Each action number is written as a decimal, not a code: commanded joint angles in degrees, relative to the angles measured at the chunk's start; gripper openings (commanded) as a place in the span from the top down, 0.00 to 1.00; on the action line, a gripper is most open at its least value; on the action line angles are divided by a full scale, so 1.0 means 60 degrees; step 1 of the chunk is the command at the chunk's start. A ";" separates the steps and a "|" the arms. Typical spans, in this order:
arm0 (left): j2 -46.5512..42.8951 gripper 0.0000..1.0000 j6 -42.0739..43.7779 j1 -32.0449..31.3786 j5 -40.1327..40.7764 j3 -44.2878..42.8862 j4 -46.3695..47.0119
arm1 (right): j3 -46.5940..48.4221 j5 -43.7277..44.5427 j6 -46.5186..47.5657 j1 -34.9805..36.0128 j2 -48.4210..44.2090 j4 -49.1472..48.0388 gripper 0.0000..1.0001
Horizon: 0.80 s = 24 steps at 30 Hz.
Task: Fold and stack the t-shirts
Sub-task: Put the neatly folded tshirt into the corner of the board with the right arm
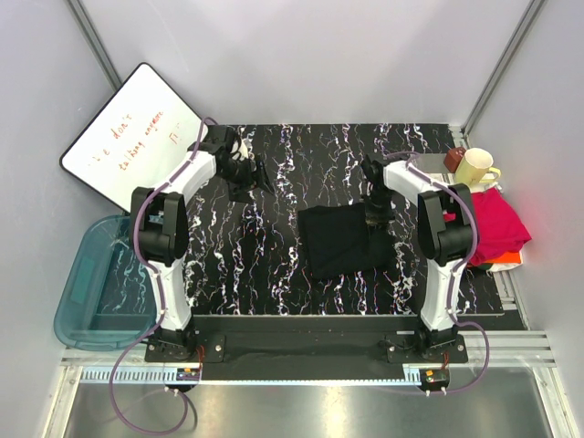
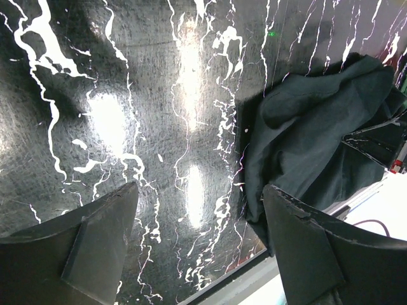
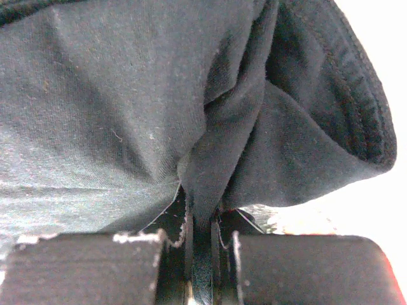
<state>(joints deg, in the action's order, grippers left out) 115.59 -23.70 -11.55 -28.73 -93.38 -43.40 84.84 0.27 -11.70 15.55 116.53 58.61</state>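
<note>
Your right gripper [image 3: 202, 236], angled down, is clamped on a black t-shirt [image 1: 339, 245] fold. Left gripper [image 2: 200, 197] hovers wide open. Mug [image 1: 474, 167] and pink t-shirt [image 1: 497, 228] sit beside the right arm.

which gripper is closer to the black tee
Right. The right gripper is shut on the black tee at its far right corner, with cloth pinched in its jaws. The left gripper is open over the table to the tee's left, not touching it.

Matt black knit cloth t-shirt [image 3: 114, 95] lies on a glossy, marble-veined black tabletop [image 2: 127, 63].
</note>
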 commanded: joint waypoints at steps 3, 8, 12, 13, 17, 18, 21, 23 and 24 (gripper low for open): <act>-0.0075 0.16 0.0171 0.0065 -0.0266 -0.0666 -0.0003 | 0.1530 -0.1216 -0.0246 0.0747 0.1026 0.0279 0.98; -0.0061 0.14 0.0084 0.0065 -0.0265 -0.0842 -0.0018 | 0.2178 -0.1744 -0.0348 0.1290 0.1701 0.0398 0.98; 0.0012 0.12 0.0011 0.0050 -0.0367 -0.1003 -0.0018 | 0.2266 -0.1628 -0.0466 0.1290 0.1541 0.0383 0.79; 0.0012 0.12 -0.0004 0.0036 -0.0382 -0.1032 -0.0018 | 0.2296 -0.1570 -0.0495 0.1275 0.1352 0.0383 0.61; 0.0115 0.09 -0.0033 0.0006 -0.0397 -0.1179 -0.0018 | 0.2486 -0.1263 -0.0379 0.1275 0.0546 0.0383 0.03; 0.0158 0.08 -0.0034 -0.0008 -0.0412 -0.1179 -0.0018 | 0.2544 -0.0971 -0.0349 0.1275 0.0327 0.0340 0.00; 0.0173 0.08 -0.0019 -0.0052 -0.0412 -0.1135 -0.0018 | 0.2400 -0.0152 -0.0319 0.1261 -0.0815 -0.0127 0.00; 0.0159 0.08 -0.0005 -0.0096 -0.0397 -0.1077 -0.0018 | 0.2398 -0.0104 -0.0436 0.1100 -0.1330 -0.0188 0.00; 0.0173 0.08 -0.0019 -0.0111 -0.0426 -0.1062 -0.0033 | 0.2398 0.0157 -0.0480 0.1013 -0.1432 -0.0159 0.00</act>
<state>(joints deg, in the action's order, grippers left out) 116.55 -23.81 -11.77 -29.54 -98.15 -44.10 97.14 -4.12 -13.74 22.94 117.80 59.96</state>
